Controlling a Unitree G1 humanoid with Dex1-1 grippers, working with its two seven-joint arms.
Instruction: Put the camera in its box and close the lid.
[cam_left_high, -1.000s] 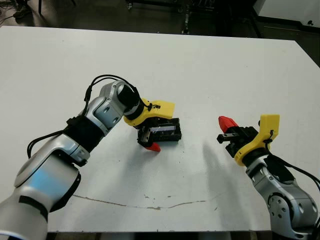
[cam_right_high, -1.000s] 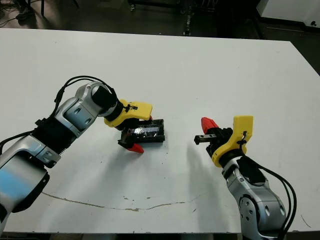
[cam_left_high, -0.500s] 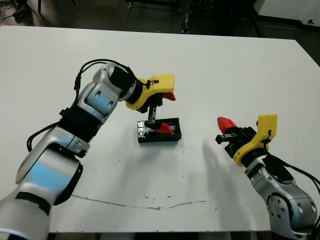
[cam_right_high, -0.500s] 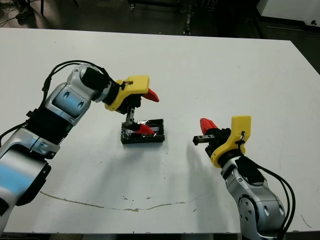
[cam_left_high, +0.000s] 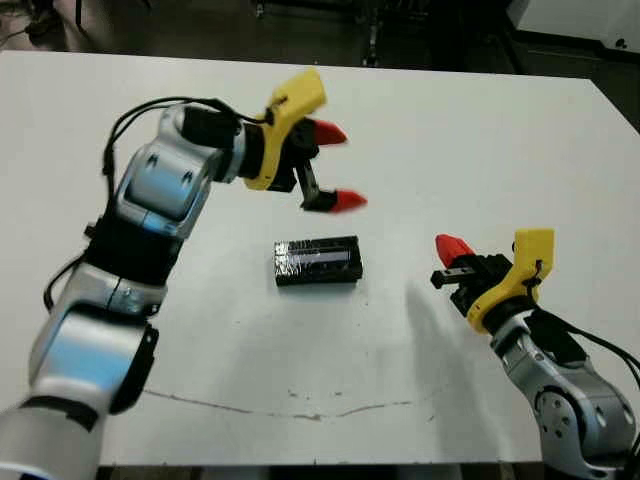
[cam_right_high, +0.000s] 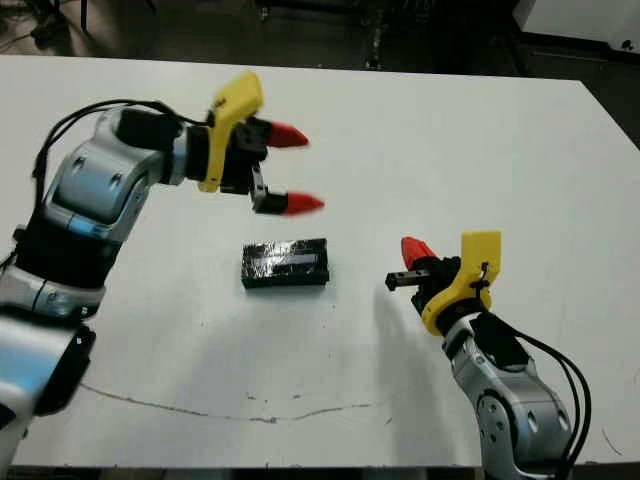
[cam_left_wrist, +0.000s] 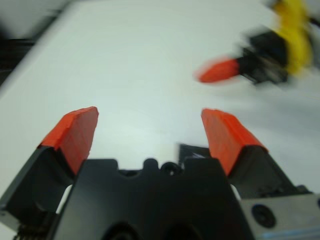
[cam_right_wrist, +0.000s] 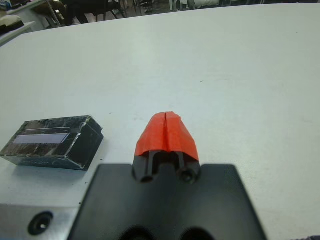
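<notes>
At the table (cam_left_high: 480, 130) centre, the box (cam_left_high: 318, 262) rests with the lid (cam_right_wrist: 42, 138) seated on top. The left gripper (cam_left_high: 333, 167) hangs above it, fingers spread wide, empty. The right gripper (cam_left_high: 452, 247) sits well apart, fingers pressed together, empty.

Bare table (cam_left_high: 420, 150) around closed box (cam_left_high: 318, 261), nothing blocking

The white worktop (cam_left_high: 480, 130) carries one thing: the box (cam_left_high: 318, 262) with its shiny black lid (cam_left_high: 318, 255) on, lying flat near the middle. A thin dark crack line (cam_left_high: 300, 408) runs along the worktop's near edge.
</notes>
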